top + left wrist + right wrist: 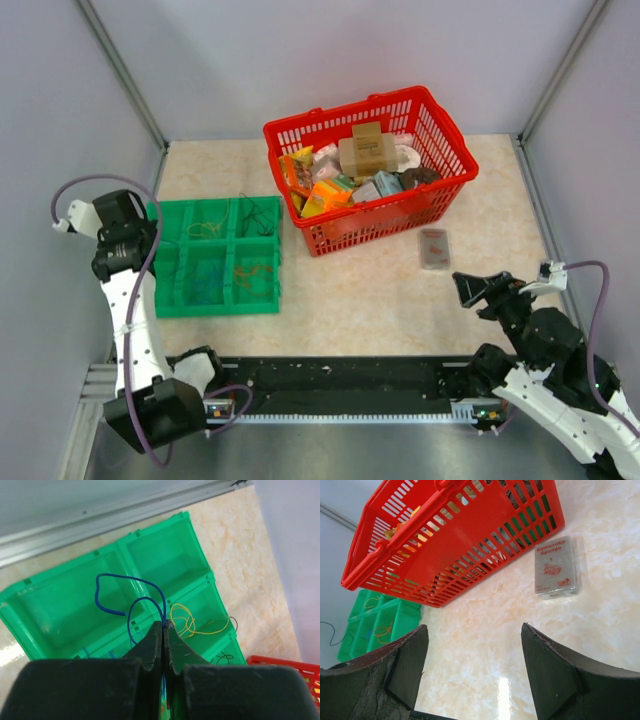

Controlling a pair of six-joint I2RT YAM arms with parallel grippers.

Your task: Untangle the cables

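Your left hand (163,626) pinches a blue cable (131,578) above the green tray (165,555); your right hand (474,630) hangs spread over the desk (600,630).

the blue cable (120,575) is a bright royal blue against the vivid green tray (165,560); the yellow cable (175,615) is lemon, the orange cable (250,268) amber, the black cable (258,213) dark. the basket (380,220) is red lattice, the table (380,310) cream with beige marbling, the sponge packet (556,567) grey with red print, the left gripper (163,625) and right gripper (475,645) matte black
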